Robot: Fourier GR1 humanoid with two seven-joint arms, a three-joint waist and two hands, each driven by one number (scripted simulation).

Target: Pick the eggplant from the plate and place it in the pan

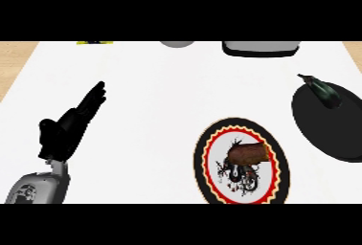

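1. The left hand (65,129) rests at the near left, its fingers (93,98) straight and close together, holding nothing.
2. Its grey forearm (39,187) enters from the near edge.
3. The white desk (163,95) carries a patterned plate (205,158) near the middle right.
4. The eggplant (322,91) lies on the black plate (332,131) at the far right.
5. No right hand shows.
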